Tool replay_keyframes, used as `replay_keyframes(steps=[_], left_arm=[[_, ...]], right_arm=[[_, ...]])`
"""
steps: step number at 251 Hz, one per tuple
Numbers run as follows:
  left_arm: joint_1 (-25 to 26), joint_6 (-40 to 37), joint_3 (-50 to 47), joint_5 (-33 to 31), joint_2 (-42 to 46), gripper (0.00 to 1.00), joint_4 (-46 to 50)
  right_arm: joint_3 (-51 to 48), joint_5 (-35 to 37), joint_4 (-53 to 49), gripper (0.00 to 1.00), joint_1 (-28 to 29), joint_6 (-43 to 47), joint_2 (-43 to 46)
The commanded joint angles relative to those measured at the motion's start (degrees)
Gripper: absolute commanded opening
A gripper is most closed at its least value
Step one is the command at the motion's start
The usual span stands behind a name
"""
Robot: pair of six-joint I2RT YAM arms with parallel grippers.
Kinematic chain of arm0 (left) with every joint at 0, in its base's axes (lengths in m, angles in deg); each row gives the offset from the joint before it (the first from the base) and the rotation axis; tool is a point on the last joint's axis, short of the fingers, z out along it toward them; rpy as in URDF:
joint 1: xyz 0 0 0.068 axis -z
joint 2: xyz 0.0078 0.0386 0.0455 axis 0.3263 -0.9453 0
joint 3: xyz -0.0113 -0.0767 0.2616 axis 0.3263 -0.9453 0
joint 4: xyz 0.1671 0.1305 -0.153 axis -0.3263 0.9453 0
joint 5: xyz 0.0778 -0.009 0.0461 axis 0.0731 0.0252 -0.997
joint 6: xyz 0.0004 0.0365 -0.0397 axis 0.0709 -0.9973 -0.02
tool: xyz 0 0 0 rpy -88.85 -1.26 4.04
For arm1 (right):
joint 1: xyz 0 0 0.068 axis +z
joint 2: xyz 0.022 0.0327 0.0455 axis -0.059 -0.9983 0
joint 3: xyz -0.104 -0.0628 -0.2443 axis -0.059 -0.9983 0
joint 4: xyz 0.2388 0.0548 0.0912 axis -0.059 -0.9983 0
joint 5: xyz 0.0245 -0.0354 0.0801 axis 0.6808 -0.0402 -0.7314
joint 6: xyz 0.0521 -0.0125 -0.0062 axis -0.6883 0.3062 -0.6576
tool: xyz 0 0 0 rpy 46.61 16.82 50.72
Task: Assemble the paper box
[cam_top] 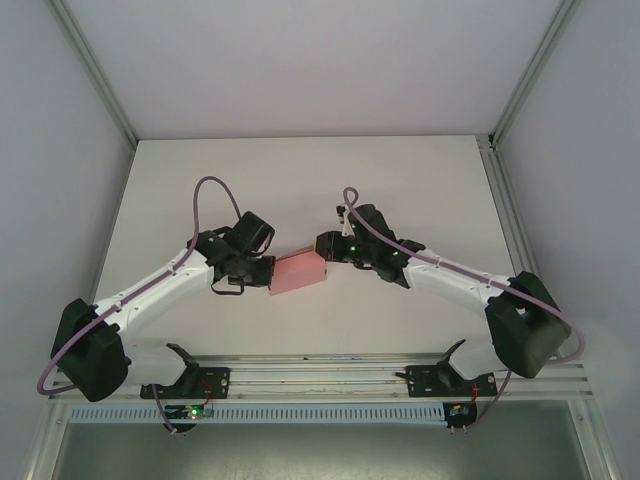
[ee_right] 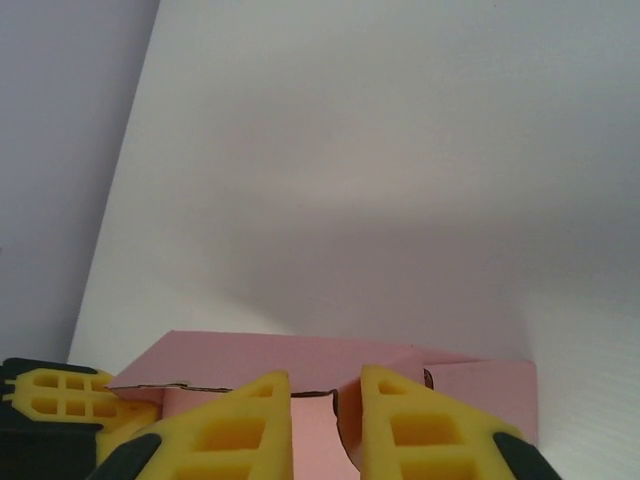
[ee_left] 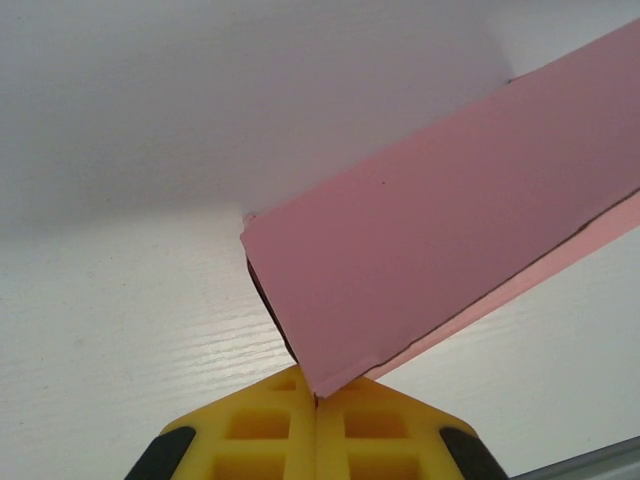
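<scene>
Pink card of the paper box (cam_top: pixel 299 272) is near the middle of the table (cam_top: pixel 300 170), between the two arms. The left gripper (ee_left: pixel 316 398) is pressed together on one corner, and that view cuts off the box's far end. The right gripper (ee_right: pixel 325 380) stands spread at the opposite end, its yellow fingers (ee_right: pixel 240 420) hiding the box's near edge, so contact is unclear.

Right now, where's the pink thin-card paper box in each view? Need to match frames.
Top external: pink thin-card paper box at centre, between left gripper and right gripper.
Left wrist: box centre to right, slanting up-right, near corner pinched by the left gripper.
Right wrist: box bottom centre, at the right gripper.
Shared landmark: the white table beneath it.
</scene>
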Motion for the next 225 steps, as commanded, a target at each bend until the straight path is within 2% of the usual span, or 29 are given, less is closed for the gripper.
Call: replay_keyframes(steps=[1,17,39,50,82,106,139,162,186,225], left_arm=[[0.57,-0.60,-3.63,-0.08,-3.73,0.00,2.47],[0.56,-0.52,-3.73,-0.22,-3.64,0.00,2.31],[0.54,-0.60,-3.54,-0.40,-3.73,0.00,2.39],[0.51,-0.45,-3.72,-0.42,-3.73,0.00,2.27],[0.52,-0.42,-3.67,-0.22,-4.12,0.00,2.05],[0.56,-0.51,-3.51,0.02,-4.43,0.00,2.06],[0.49,-0.35,-3.49,-0.41,-4.06,0.00,2.05],[0.49,-0.40,-3.74,-0.48,-3.65,0.00,2.27],[0.51,-0.38,-4.16,-1.26,-3.56,0.00,2.61],[0.47,-0.12,-4.83,-1.29,-3.86,0.00,2.05]], right_arm=[[-3.16,-14.19,1.57,0.16,0.74,-5.96,-2.77],[-3.43,-14.92,4.03,0.15,0.48,-6.64,-2.69],[0.13,-8.72,-7.28,0.15,0.82,0.90,-1.40],[0.90,-5.89,-11.34,0.16,0.79,1.60,-0.75],[-0.93,-10.84,-5.58,0.16,-0.48,-1.77,-0.10],[0.29,-13.77,-6.11,0.15,-0.48,-2.56,-1.96],[-0.54,-12.20,-5.37,0.12,0.90,2.18,-2.93],[-3.45,-7.62,-5.82,0.02,2.25,8.37,-2.69],[-6.89,-0.46,-7.75,0.02,4.30,12.32,-1.54],[-10.88,8.76,-9.21,0.00,7.26,11.77,-0.05]])
